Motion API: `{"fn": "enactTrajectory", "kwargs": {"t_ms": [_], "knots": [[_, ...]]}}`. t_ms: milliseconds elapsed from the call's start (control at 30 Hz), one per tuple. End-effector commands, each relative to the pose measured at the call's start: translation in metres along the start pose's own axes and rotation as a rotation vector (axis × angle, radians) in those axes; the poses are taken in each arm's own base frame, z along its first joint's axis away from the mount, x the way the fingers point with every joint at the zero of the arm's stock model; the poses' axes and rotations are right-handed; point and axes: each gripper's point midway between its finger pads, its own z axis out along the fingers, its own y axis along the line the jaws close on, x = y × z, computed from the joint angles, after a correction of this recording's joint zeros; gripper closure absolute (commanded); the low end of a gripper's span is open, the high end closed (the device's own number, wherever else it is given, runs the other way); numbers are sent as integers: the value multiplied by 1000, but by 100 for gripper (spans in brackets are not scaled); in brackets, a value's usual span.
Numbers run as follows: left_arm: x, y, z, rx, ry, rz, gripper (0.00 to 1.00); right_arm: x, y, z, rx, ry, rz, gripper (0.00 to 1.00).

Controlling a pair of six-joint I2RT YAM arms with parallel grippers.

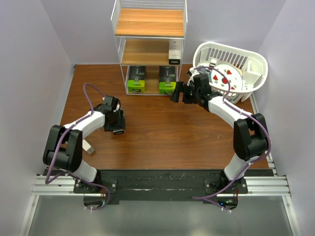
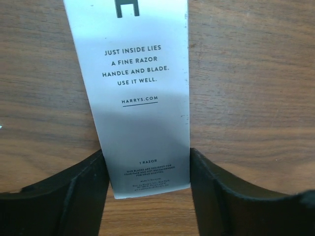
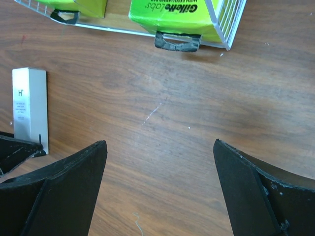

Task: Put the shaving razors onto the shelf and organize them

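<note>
Pale lilac walls close round a brown wood-grain table (image 1: 162, 142), smooth and faintly scratched. At its far edge stands the shelf (image 1: 150, 22), a white wire frame with three light wooden tiers. Its bottom tier holds two black packs with lime-green ends (image 1: 136, 82) in glossy card, and a white carton (image 1: 174, 53) sits at the right of the middle tier. The razor carton (image 2: 140, 98) lies flat on the table, well short of the shelf and to its left: slim, matte white, square-edged. Its long axis runs straight away from the left gripper (image 1: 117, 128), whose fingers (image 2: 74, 196) flank its near end across the narrow width. Whether they already press it I cannot tell. The right gripper (image 3: 160, 147) hangs nearer the shelf, jaws wide over bare wood.
</note>
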Motion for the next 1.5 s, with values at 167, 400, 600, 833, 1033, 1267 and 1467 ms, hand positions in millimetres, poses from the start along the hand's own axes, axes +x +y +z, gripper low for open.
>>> {"fn": "enactTrajectory", "kwargs": {"t_ms": [167, 400, 600, 833, 1033, 1267, 1467], "knots": [[-52, -19, -45, 91, -146, 183, 54, -24, 19, 3, -54, -63, -4, 7], [-93, -43, -102, 195, -304, 258, 56, -31, 21, 2, -53, -67, -21, 7], [-141, -96, -153, 346, -473, 363, 58, -26, 20, 4, -54, -56, -19, 7], [-202, -161, -220, 456, -731, 459, 58, -37, 20, -2, -43, -94, -40, 7], [-237, -191, -217, 471, -786, 434, 58, -35, 18, -9, -28, -104, -46, 7], [-274, -215, -190, 459, -808, 413, 57, -34, 16, -17, -18, -113, -58, 6], [-297, -224, -187, 447, -851, 371, 57, -30, 13, -21, -7, -113, -59, 6]]}}
